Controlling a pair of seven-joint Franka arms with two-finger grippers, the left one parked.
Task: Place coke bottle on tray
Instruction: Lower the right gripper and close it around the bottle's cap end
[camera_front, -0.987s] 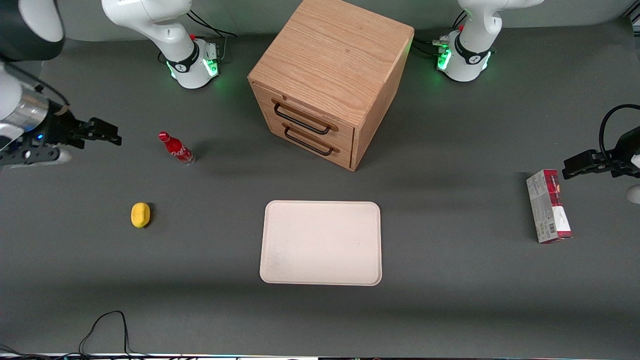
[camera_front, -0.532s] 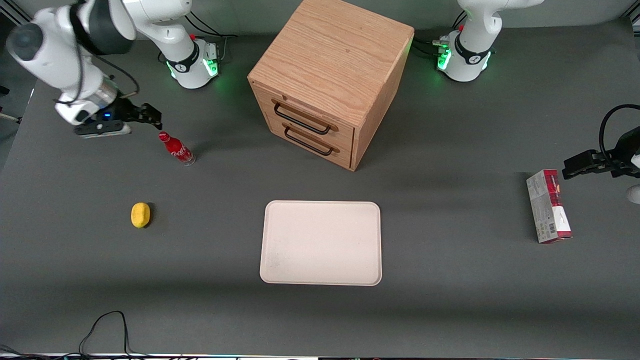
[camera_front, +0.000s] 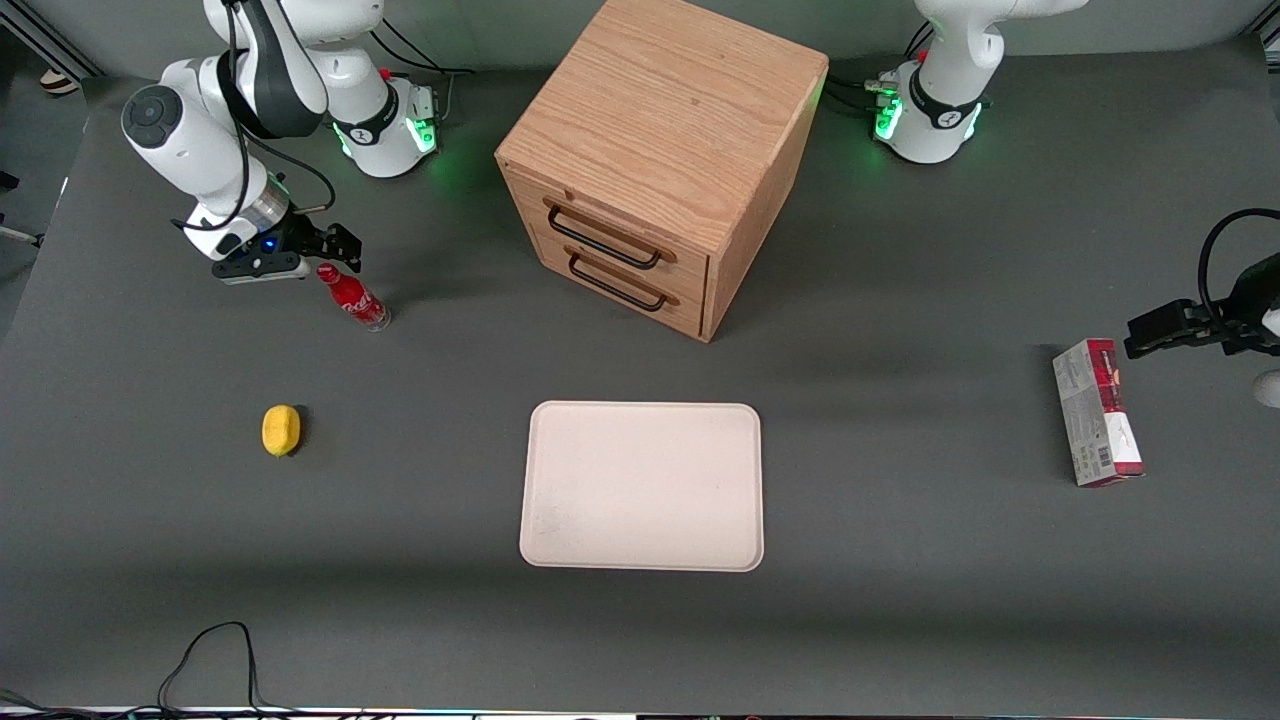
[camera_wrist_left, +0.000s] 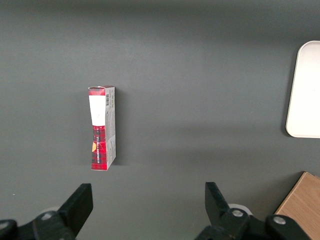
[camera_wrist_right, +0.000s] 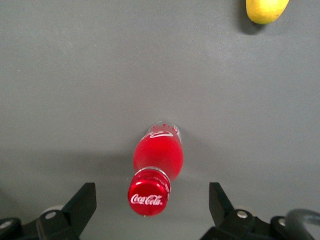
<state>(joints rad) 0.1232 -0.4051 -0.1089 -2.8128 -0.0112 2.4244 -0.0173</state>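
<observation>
1. Red and slim, your coke bottle (camera_front: 353, 296) stands on the grey counter (camera_front: 900, 620) in the upper left of the front view, its cap end leaning toward the pincer.
2. Your pincer (camera_front: 338, 243) hangs just above the bottle's cap, a little farther from the front camera than the bottle's base.
3. In the right wrist view, the pincer's (camera_wrist_right: 152, 205) two black fingers (camera_wrist_right: 82, 202) are spread wide apart, with the capped end of the bottle (camera_wrist_right: 156, 165) between them and touching neither.
4. You'll find the cream tray (camera_front: 642, 486) in the lower centre of the front view, well apart from the bottle and nearer the camera.
5. A yellow lemon (camera_front: 281, 430) lies on the counter at the left of the front view, nearer the camera than the bottle; the right wrist view shows it too (camera_wrist_right: 266, 10).
6. A wooden drawer cabinet (camera_front: 655, 160) stands at upper centre.
</observation>
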